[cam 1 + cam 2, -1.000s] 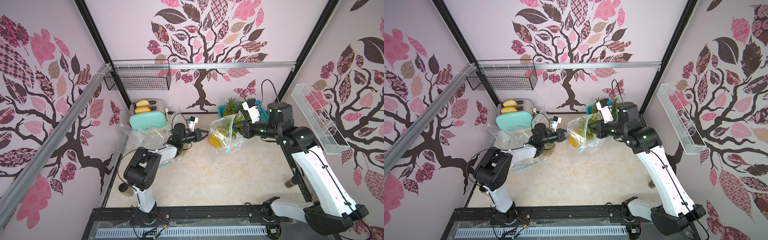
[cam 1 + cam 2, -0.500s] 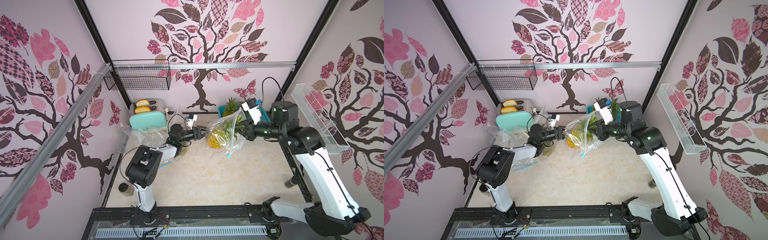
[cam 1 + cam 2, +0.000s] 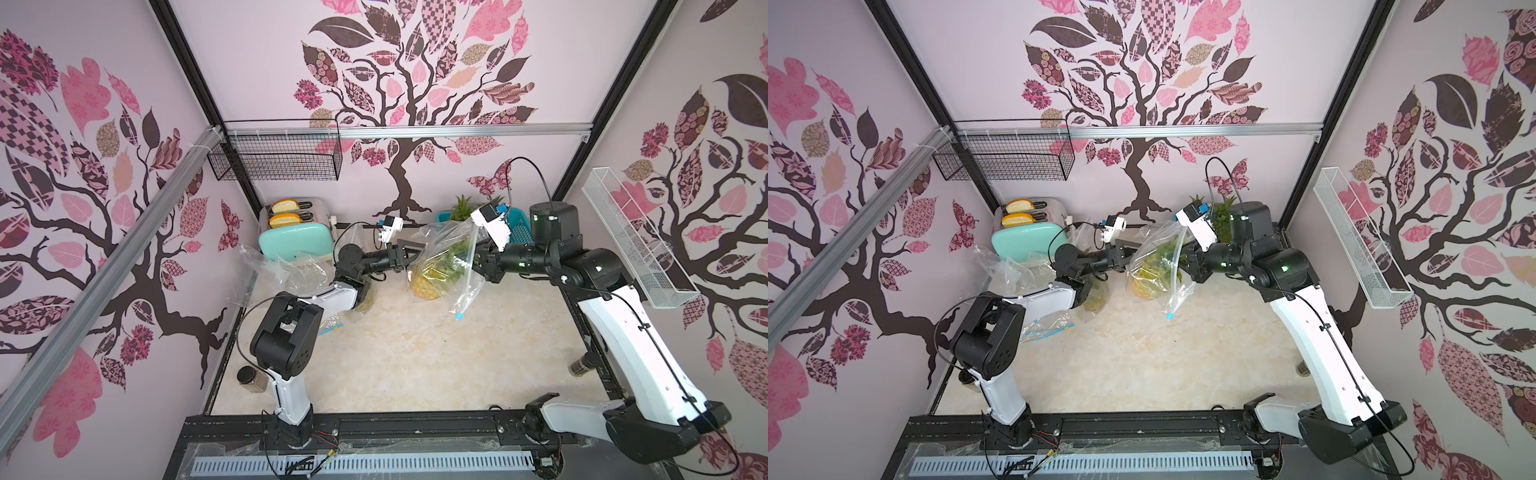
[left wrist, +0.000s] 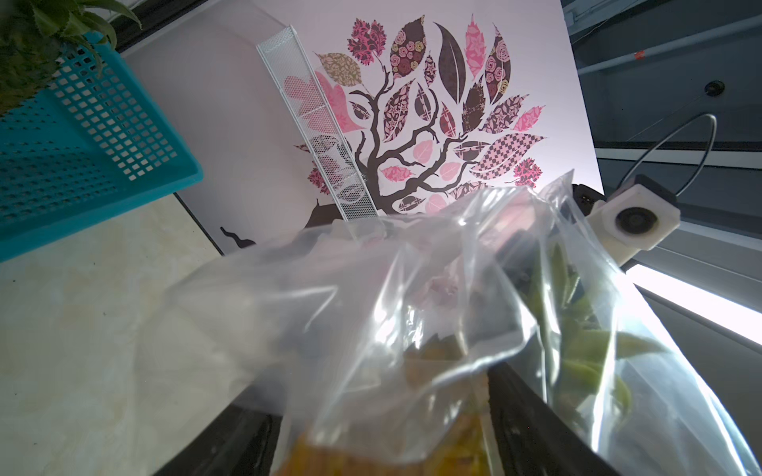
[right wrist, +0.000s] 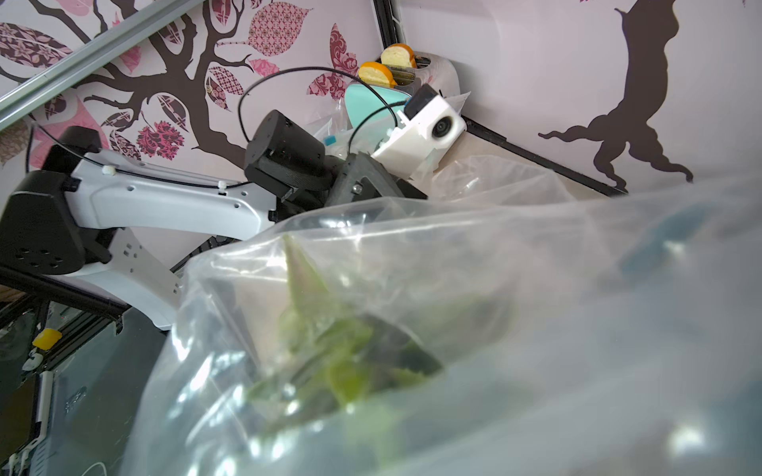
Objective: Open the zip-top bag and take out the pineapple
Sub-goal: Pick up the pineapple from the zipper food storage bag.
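Top view: pineapple (image 3: 428,282) in bag (image 3: 446,235) btwn left tool (image 3: 414,252), right tool (image 3: 478,257).

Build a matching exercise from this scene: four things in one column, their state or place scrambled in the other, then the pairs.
Things
1. pineapple
2. toaster
3. left gripper
4. right gripper

States
A. shut on the pineapple's leaves
B. bread slices in its slots
C. inside the bag
D. open, fingers either side of the bag

Pairs: 1-C, 2-B, 3-D, 4-A
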Robot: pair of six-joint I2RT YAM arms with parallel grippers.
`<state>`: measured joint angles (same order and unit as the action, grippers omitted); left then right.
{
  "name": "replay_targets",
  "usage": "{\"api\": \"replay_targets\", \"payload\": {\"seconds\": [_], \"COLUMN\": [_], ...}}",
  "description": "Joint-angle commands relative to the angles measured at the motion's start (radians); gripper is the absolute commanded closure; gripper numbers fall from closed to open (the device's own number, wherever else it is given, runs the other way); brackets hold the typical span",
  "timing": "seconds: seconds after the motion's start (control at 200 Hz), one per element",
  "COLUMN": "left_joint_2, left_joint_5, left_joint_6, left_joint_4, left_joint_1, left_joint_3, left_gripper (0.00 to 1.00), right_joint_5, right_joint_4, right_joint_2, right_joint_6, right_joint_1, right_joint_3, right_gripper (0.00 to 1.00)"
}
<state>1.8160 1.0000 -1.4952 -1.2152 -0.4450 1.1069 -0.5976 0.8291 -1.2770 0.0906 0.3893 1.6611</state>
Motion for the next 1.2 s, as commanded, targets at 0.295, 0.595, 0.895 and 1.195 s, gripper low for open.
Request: {"api": "replay_targets", "payload": {"seconds": [0.295,0.595,0.895,1.195], "left_joint_2": [-0.062,-0.073,-0.138,-0.046], "left_joint_5": [0.032,0.019,-0.203,-0.387], "left_joint_6": [-0.037,0.155,0.92,0.953], "left_joint_4": [-0.044,0.158,1.131,1.159], "left_joint_1": [-0.048,-0.039,-0.029,-0.028], "left_joint_3": [0.038,0.023,0.065,-0.026], "left_gripper": [0.21,1.0,1.0,1.0], "right_joint_5": [0.012,0.035,0.234,0.428], "right_joint_4": [-0.128,-0.122,-0.042,-0.041], "right_joint_2": [-0.029,-0.017,0.062,0.076], "right_joint_6": [0.019,0.014,-0.016,-0.04], "right_joint_1": [-0.001,0.0,0.0,0.0], "right_joint_3": [0.074,0.113,0.202,0.285], "right_gripper": [1.0,1.0,1.0,1.0]}}
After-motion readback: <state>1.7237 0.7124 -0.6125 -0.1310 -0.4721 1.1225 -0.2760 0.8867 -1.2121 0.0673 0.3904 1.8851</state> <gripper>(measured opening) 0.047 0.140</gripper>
